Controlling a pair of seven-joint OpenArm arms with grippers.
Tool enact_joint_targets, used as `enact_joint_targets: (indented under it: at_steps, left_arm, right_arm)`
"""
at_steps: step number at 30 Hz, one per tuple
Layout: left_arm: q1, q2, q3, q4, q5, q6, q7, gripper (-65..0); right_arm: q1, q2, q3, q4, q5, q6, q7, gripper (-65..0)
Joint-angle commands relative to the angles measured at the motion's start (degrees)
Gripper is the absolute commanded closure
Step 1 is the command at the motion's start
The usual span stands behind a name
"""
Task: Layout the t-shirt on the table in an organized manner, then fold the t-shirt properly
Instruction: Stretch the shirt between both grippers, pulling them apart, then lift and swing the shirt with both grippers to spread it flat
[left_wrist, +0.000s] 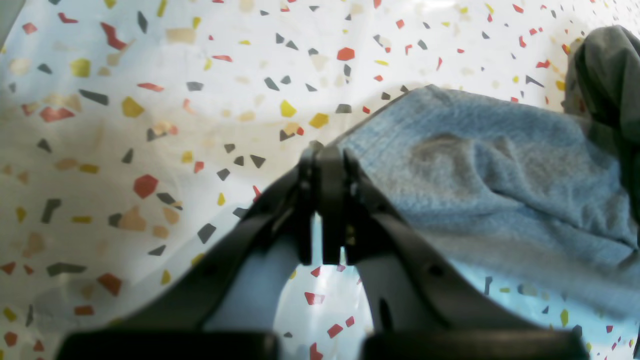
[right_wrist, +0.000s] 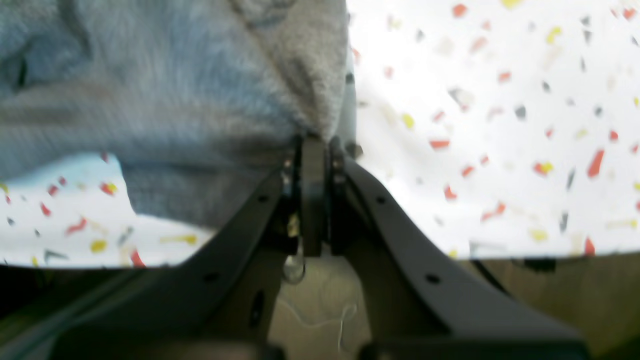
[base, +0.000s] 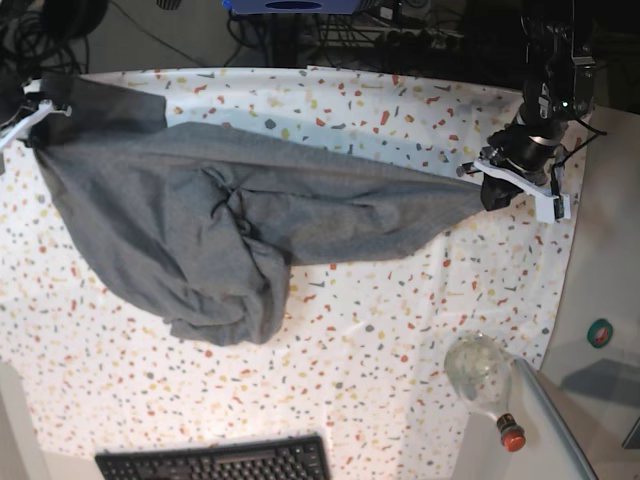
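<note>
stretching the t-shirt (base: 230, 225) across the table (base: 400, 340), we are pinching one end in the left gripper (base: 497, 190) and the other in the right gripper (base: 40, 115); its middle is sagging bunched between them, and folding is still waiting.

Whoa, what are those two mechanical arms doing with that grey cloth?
The two arms are stretching a plain heather-grey knit t-shirt over the table's white cloth speckled with coloured flecks. The left gripper is shut on one end, the right gripper on the other. The shirt is pulled taut between them, but its middle hangs in a crumpled bunch; nothing is folded yet.
</note>
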Motion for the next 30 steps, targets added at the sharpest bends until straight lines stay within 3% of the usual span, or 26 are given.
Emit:
enact_joint_targets:
  at_steps: [1, 5, 10, 15, 21, 26, 30]
  left_arm:
    - [0.8, -0.7, -0.3, 0.0, -0.2, 0.0, 0.1, 0.0]
    - [-1.3, -0.7, 0.3, -1.3, -0.1, 0.0, 3.6, 0.0]
    - [-11.8, 0.0, 0.4, 1.5, 3.0, 0.0, 14.3, 0.0]
    - [-29.3, 4.4, 2.1, 0.2, 4.9, 0.0, 23.8, 0.0]
    - [-58.0, 8.0, 15.8, -11.8, 12.6, 0.0, 24.5, 0.0]
    - [-76.7, 13.6, 13.6, -16.8, 13.2, 0.0, 24.4, 0.0]
    - [-79.8, 16.4, 9.3, -12.5, 13.2, 0.0, 24.6, 0.0]
  right_arm:
    - [-0.3, 0.6, 0.5, 0.7, 0.4, 0.0, 0.2, 0.0]
    - [1.8, 3.0, 0.0, 0.4, 0.2, -0.2, 0.4, 0.0]
    - [15.0, 11.3, 0.2, -4.2, 0.2, -0.4, -6.8, 0.0]
    - [34.7, 21.2, -4.2, -17.9, 0.2, -0.4, -10.4, 0.0]
    - [61.6, 32.5, -19.8, -34.4, 0.2, -0.4, -6.4, 0.0]
    - [79.8, 39.3, -28.7, -37.5, 0.4, -0.2, -4.2, 0.0]
    - [84.9, 43.0, -31.5, -33.4, 0.6, -0.2, -7.9, 0.0]
